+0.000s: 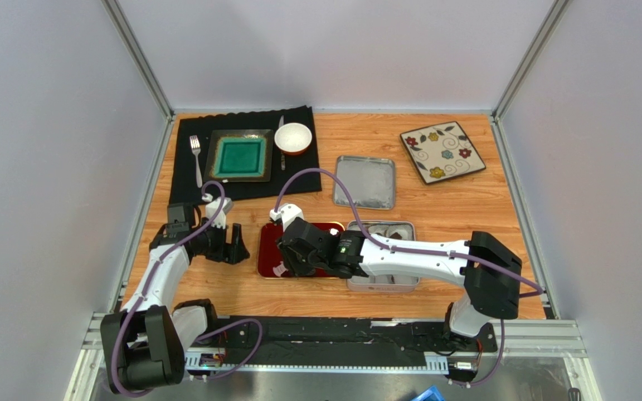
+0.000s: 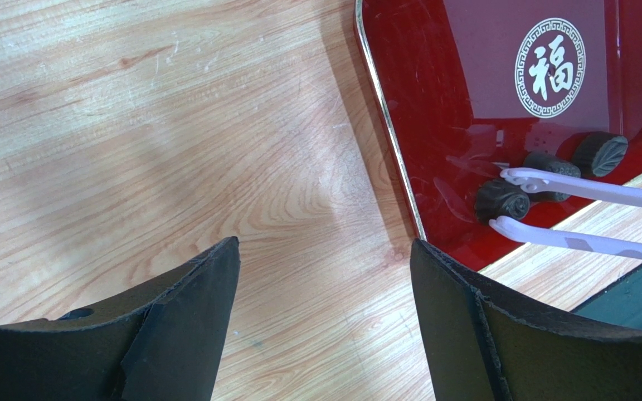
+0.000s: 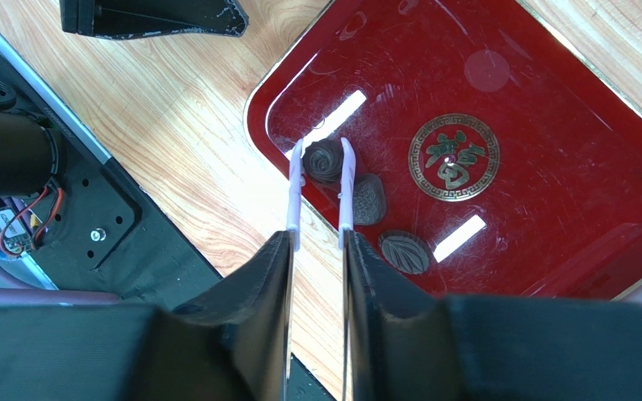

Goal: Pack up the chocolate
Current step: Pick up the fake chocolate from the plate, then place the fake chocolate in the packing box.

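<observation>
Three dark brown chocolate pieces lie at the near corner of the red tray point(image 3: 550, 125): a round swirl piece point(image 3: 324, 160), a squarish one point(image 3: 368, 199) and a leaf-stamped one point(image 3: 404, 251). My right gripper point(image 3: 316, 238) is shut on white tongs point(image 3: 347, 188). The tong tips straddle the round swirl piece, which rests on the tray. The left wrist view shows the same pieces point(image 2: 500, 199) and the tongs point(image 2: 584, 188). My left gripper point(image 2: 324, 251) is open and empty over bare wood just left of the tray point(image 2: 433, 100). The open tin point(image 1: 358, 284), holding white paper cups, sits right of the tray, partly hidden by my right arm.
The tin's lid point(image 1: 364, 182) lies behind the tin. A black mat point(image 1: 190, 150) at the back left holds a green square plate point(image 1: 239, 156), a fork point(image 1: 196, 159) and a white bowl point(image 1: 293, 137). A floral plate point(image 1: 441, 151) sits at the back right.
</observation>
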Motion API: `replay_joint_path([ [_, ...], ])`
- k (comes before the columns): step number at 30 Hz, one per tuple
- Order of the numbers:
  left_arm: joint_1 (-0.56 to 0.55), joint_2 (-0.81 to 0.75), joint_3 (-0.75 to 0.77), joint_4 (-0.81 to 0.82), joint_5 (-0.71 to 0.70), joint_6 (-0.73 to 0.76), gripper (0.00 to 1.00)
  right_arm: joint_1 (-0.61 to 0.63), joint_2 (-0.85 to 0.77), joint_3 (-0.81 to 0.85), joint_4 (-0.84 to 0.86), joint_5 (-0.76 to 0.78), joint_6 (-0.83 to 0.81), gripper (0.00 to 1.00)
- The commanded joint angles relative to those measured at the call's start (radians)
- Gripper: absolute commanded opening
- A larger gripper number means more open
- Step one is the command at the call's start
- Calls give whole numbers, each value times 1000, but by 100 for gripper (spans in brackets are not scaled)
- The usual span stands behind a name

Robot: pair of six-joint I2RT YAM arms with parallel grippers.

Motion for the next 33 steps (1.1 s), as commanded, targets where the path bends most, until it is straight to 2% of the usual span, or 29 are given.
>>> replay_joint_path([
  [1,12,-4,40,-1,31,23,83,0,4,4,22,10,9,24],
  [2,12,-4,40,-2,33,23,83,-1,-2,6,20,19,6,17],
  [5,13,-7,40,-4,33,23,83,-3,-31,9,14,57,-8,8],
  [12,15,-2,40,-4,34,23,83,-23,-140,21,-4,118,-40,7],
  [20,16,-2,47,-8,37,22,83,-64,-362,-58,-156,212,-30,7],
  [26,16,2,43,-5,37,22,83,-70,-614,-219,-290,272,71,8],
  [33,16,4,62,-21,43,19,83,-69,-774,-302,-463,280,199,8],
])
